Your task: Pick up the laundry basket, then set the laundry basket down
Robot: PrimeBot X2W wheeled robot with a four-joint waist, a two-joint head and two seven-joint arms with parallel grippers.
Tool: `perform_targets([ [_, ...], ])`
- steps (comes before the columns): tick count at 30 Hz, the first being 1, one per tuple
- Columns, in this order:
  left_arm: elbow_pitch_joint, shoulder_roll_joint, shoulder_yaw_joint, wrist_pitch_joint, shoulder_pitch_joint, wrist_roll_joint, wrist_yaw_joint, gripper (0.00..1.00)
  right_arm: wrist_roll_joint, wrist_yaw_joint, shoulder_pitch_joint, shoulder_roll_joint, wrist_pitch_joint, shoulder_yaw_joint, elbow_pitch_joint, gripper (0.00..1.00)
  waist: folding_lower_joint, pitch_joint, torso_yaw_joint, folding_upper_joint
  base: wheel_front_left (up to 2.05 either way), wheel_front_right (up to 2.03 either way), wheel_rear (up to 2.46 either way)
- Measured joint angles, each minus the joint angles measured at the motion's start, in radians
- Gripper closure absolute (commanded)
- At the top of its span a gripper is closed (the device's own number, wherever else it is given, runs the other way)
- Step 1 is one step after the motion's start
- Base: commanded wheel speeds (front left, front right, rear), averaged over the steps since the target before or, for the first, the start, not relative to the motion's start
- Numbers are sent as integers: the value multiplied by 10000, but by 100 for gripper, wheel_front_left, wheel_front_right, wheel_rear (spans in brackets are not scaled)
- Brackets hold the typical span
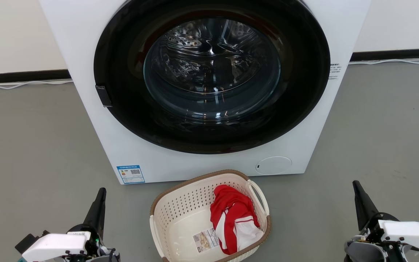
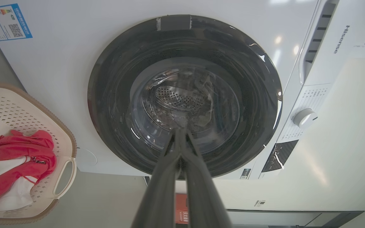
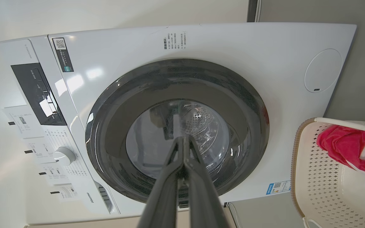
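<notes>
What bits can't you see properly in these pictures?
- The laundry basket: near end cut off by the head view's bottom edge.
- Basket floor under the red and white cloth: hidden by it in every view.
- The paper label and the blue sticker: print too small to read in the head view.

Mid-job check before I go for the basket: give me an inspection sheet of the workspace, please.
Surface: grey floor.
Job's things: laundry basket stands on the floor before the washing machine; red-and-white garment and paper label inside.
Clutter: nothing seen.
Hands: left hand and right hand shut, empty, either side of the basket, apart from it.
Cables: white cable along the wall base.
Surroundings: washing machine door closed; pale wall behind.
</notes>
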Motion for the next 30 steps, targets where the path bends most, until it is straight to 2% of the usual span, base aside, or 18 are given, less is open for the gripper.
perform_targets([
  [30, 0, 0, 0, 0, 0, 0, 0, 100, 0, 0, 0, 0, 0, 0, 0, 100, 0, 0, 0, 0, 0, 0, 0],
])
